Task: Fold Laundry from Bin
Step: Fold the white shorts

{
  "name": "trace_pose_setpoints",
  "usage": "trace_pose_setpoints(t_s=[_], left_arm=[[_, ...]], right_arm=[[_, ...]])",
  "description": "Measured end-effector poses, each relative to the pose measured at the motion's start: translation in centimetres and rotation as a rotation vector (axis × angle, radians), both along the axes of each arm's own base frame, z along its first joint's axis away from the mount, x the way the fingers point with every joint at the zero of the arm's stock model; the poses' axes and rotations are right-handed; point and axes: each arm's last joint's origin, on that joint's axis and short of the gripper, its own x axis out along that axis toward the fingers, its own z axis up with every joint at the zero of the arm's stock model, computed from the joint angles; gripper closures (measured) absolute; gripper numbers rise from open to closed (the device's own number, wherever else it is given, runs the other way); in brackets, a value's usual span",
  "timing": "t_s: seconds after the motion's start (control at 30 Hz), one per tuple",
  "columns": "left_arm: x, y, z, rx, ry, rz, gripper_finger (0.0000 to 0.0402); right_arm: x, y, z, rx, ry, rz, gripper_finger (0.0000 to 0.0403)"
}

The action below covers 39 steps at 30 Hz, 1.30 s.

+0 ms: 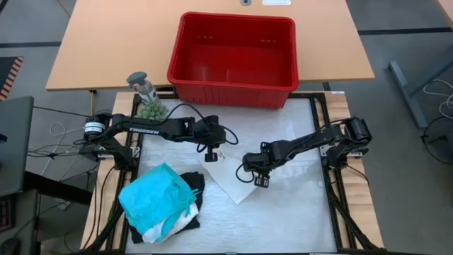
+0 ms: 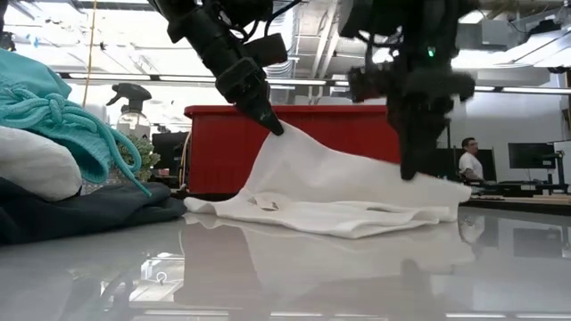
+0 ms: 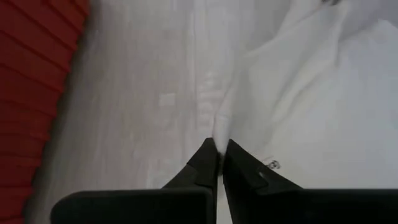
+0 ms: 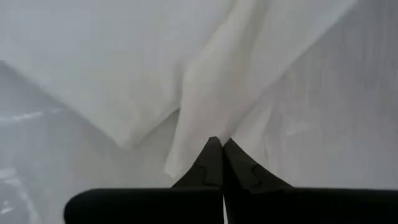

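Two arms: both dark arms reach in over the white worktop (image 1: 297, 205), the left from the left side, the right from the right side.
Left claw (image 1: 210, 156): pinched tight on an edge of the white garment (image 1: 233, 180), lifting that part into a peak; in the left wrist view the fingertips (image 3: 214, 163) meet on a ridge of white cloth (image 3: 311, 112).
Right claw (image 1: 260, 181): clamped on the other side of the same garment; the right wrist view shows the tips (image 4: 219, 160) together with a fold of white cloth (image 4: 217, 81) running between them.
White garment: spread near the middle of the worktop, partly flat; from the low view (image 2: 339, 192) it rises to a point at the left claw (image 2: 272, 125) and sits low under the right claw (image 2: 412, 169).
Laundry pile: teal cloth (image 1: 156, 195) lies on top of a black piece (image 1: 191, 183) with white cloth (image 1: 177, 223) at the near left corner of the worktop, apart from the spread garment.
Bin: the red bin (image 1: 233, 81) stands beyond the far edge of the white worktop, on a wooden table (image 1: 99, 49); no laundry shows inside it.
Surface: glossy white, mirroring the cloth and arms in the low view, framed by a dark rail.
Other items: a small green plant (image 1: 151, 110) and a spray bottle (image 1: 141, 83) stand by the bin's left corner.
Room: exposed ceiling ducts and lights, monitors, and a seated person (image 2: 467, 160) at a desk far behind on the right.
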Motion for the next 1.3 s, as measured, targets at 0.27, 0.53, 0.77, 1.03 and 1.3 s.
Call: trace_pose_setpoints(t_s=[0.27,0.53,0.77,1.03,1.3], left_arm=[[-0.2,1.1,-0.1,-0.037,0.002,0.0,0.0401],[-0.8,1.6,-0.5,-0.042,0.061,0.011,0.0401],[-1.5,1.5,0.8,-0.027,0.08,0.015,0.0401],[-2.2,1.4,3.8,-0.02,0.08,0.014,0.0401],[-2.4,1.2,2.3,-0.087,0.169,0.002,0.0401]], right_arm=[[1.8,0.5,4.0,0.106,-0.097,0.147,0.0387],[2.8,-0.3,5.5,0.226,-0.18,0.32,0.0387],[4.1,-1.2,6.3,0.337,-0.345,0.458,0.0387],[5.7,-1.4,4.9,0.41,-0.434,0.527,0.0387],[7.0,-1.5,2.0,0.478,-0.38,0.513,0.0387]])
